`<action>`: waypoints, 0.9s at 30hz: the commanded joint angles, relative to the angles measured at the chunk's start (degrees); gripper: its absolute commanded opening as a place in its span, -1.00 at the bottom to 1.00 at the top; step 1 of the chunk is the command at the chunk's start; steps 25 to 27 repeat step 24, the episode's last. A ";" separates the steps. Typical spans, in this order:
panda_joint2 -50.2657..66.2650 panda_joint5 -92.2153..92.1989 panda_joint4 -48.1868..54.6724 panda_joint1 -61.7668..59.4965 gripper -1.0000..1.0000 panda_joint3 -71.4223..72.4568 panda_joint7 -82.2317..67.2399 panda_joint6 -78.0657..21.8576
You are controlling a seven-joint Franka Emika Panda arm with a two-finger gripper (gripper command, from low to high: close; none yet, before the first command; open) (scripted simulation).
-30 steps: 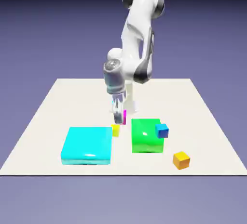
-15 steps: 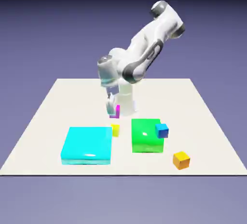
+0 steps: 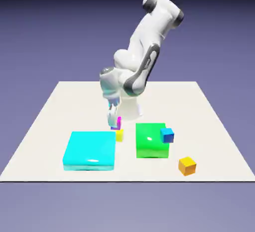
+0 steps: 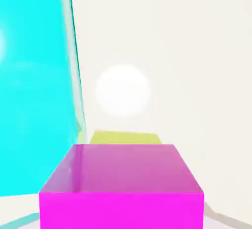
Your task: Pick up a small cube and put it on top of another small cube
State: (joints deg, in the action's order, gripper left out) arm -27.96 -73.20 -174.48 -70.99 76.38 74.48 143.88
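Tool gripping the magenta cube beside the yellow one

In the exterior view, from left to right, the cyan block point(image 3: 90, 150) is lying flat on the bench point(image 3: 209, 146); the tool point(image 3: 114, 124) is clenching the magenta cube point(image 4: 121, 211), which is apparently hanging just behind the yellow cube point(image 3: 119, 135), though the overlap is making the gap hard to judge; the green block point(image 3: 151, 143) is sitting next, the blue cube point(image 3: 167, 135) is showing at its right edge, and the orange cube point(image 3: 187, 166) is resting nearest the right.

No legible txt, nos., labels or signs in either view.
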 commanded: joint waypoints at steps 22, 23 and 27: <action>-25.03 2.66 -0.96 5.54 1.00 -7.31 2.79 -24.93; -27.10 2.87 -1.04 6.00 1.00 -7.92 3.02 -26.99; -29.04 3.07 -1.12 6.43 1.00 -8.49 3.23 -28.92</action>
